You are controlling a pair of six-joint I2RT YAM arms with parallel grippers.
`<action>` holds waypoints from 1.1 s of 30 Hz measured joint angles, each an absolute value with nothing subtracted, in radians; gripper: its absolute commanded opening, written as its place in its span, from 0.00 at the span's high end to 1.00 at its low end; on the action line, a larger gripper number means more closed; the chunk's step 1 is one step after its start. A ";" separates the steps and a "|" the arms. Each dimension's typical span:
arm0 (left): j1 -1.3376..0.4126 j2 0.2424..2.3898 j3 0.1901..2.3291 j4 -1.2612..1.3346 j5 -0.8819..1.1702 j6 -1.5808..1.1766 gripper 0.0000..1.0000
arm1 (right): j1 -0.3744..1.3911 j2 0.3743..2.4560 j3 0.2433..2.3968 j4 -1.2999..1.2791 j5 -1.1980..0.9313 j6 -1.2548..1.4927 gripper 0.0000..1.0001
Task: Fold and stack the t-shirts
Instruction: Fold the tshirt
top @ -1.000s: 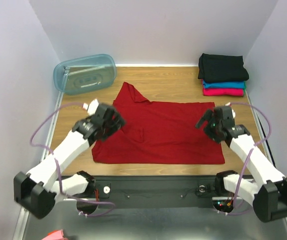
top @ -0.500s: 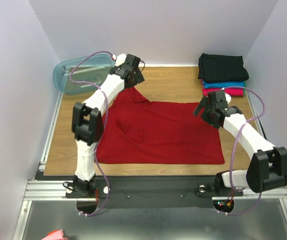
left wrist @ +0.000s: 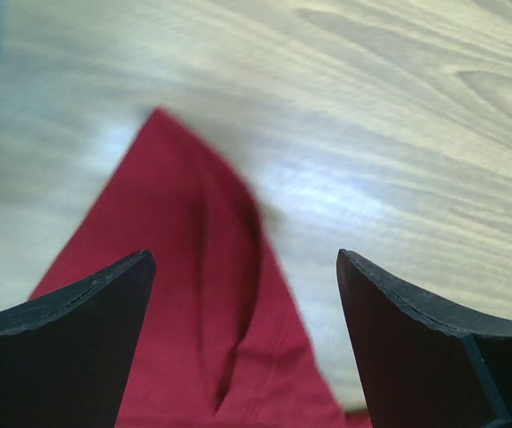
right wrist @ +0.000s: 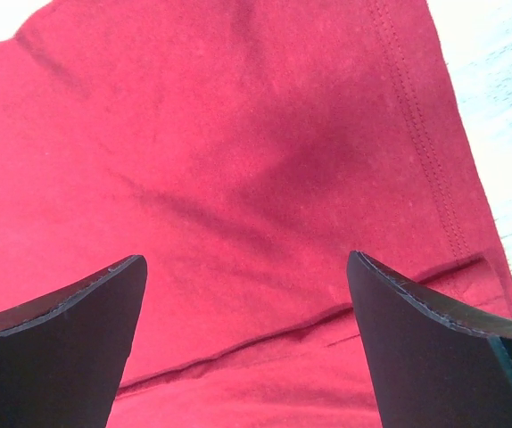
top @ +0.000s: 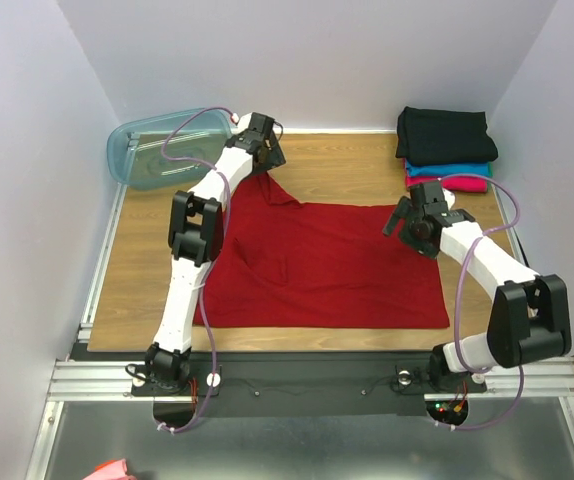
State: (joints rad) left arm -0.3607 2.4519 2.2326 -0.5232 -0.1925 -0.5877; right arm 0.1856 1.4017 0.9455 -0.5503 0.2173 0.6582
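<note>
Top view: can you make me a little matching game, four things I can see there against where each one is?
Things:
1. red shirt
2. black shirt
3. tub
4. left gripper

Places:
a. far left corner
b. top of the stack, far right
c. over the red shirt's far tip
d. spread flat in the middle

Pairs: 1-d, 2-b, 3-a, 4-c.

Desk (top: pixel 337 165): pale wood-grain top, showing beyond the left hand (top: pixel 270 155) and out past the right hand (top: pixel 399 220). Plain lilac-white walls (top: pixel 307 60) stand behind the hands and close on either side of them. Aluminium rail (top: pixel 307 380) along the desk's near edge, well back from both hands; grey metal sheet (top: pixel 307 440) below it. Light soft and even. White sheen (left wrist: pixel 327 192) on the wood just under the left hand.
</note>
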 measured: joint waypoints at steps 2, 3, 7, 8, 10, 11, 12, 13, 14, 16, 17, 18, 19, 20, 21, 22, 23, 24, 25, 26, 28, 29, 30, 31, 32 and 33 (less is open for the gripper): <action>-0.361 2.496 2.274 -0.498 -0.180 -0.578 0.09 | 0.186 1.417 0.945 -0.545 0.216 0.658 0.00; -0.361 2.515 2.286 -0.487 -0.175 -0.574 0.10 | 0.186 1.425 0.945 -0.543 0.216 0.658 0.00; -0.363 2.548 2.290 -0.460 -0.181 -0.565 0.18 | 0.186 1.454 0.945 -0.537 0.213 0.657 0.00; -0.362 2.548 2.289 -0.455 -0.176 -0.565 0.23 | 0.186 1.459 0.945 -0.535 0.213 0.657 0.00; -0.360 2.550 2.289 -0.444 -0.173 -0.563 0.42 | 0.186 1.465 0.945 -0.531 0.213 0.654 0.00; -0.358 2.551 2.289 -0.440 -0.172 -0.564 0.53 | 0.186 1.468 0.945 -0.529 0.213 0.653 0.00; -0.356 2.552 2.290 -0.438 -0.171 -0.562 0.57 | 0.186 1.469 0.945 -0.529 0.213 0.651 0.00; -0.353 2.554 2.289 -0.436 -0.171 -0.564 0.60 | 0.186 1.471 0.945 -0.525 0.214 0.651 0.00; -0.352 2.555 2.289 -0.435 -0.170 -0.561 0.72 | 0.186 1.473 0.945 -0.522 0.215 0.650 0.00; -0.351 2.558 2.290 -0.433 -0.164 -0.555 0.83 | 0.186 1.483 0.945 -0.515 0.220 0.650 0.00; -0.350 2.559 2.290 -0.431 -0.163 -0.557 0.90 | 0.186 1.493 0.945 -0.514 0.229 0.651 0.00; -0.349 2.560 2.289 -0.429 -0.159 -0.552 0.96 | 0.186 1.502 0.945 -0.514 0.236 0.651 0.00; -0.346 2.561 2.289 -0.427 -0.155 -0.550 1.00 | 0.186 1.511 0.946 -0.513 0.244 0.654 0.00; -0.346 2.561 2.289 -0.425 -0.147 -0.545 1.00 | 0.186 1.525 0.951 -0.516 0.256 0.659 0.00; -0.345 2.561 2.289 -0.424 -0.140 -0.540 1.00 | 0.186 1.534 0.956 -0.517 0.263 0.660 0.00; -0.345 2.561 2.289 -0.423 -0.136 -0.537 1.00 | 0.186 1.557 0.976 -0.521 0.274 0.665 0.00; -0.345 2.561 2.289 -0.422 -0.132 -0.531 1.00 | 0.186 1.572 0.995 -0.520 0.282 0.667 0.00; -0.345 2.561 2.288 -0.420 -0.131 -0.529 1.00 | 0.186 1.586 1.016 -0.519 0.289 0.670 0.00; -0.345 2.561 2.283 -0.415 -0.132 -0.525 1.00 | 0.186 1.600 1.042 -0.520 0.298 0.671 0.00; -0.345 2.561 2.276 -0.409 -0.133 -0.520 1.00 | 0.186 1.610 1.060 -0.519 0.305 0.672 0.00; -0.345 2.547 2.244 -0.385 -0.135 -0.513 1.00 | 0.186 1.637 1.116 -0.514 0.329 0.673 0.00; -0.345 2.537 2.224 -0.379 -0.136 -0.509 1.00 | 0.186 1.651 1.145 -0.516 0.345 0.673 0.00; -0.345 2.523 2.203 -0.373 -0.136 -0.505 1.00 | 0.186 1.664 1.171 -0.515 0.363 0.673 0.00; -0.345 2.513 2.186 -0.368 -0.136 -0.503 1.00 | 0.186 1.682 1.210 -0.512 0.387 0.673 0.00; -0.345 2.497 2.160 -0.367 -0.136 -0.501 1.00 | 0.186 1.703 1.237 -0.513 0.404 0.672 0.00; -0.345 2.475 2.131 -0.363 -0.137 -0.497 1.00 | 0.186 1.728 1.272 -0.513 0.419 0.672 0.00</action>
State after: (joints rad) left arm -0.3450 2.4752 2.1315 -0.3630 -0.1368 -0.4973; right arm 0.1856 1.7283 1.2720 -0.5125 0.4194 0.6716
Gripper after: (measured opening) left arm 0.022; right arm 0.998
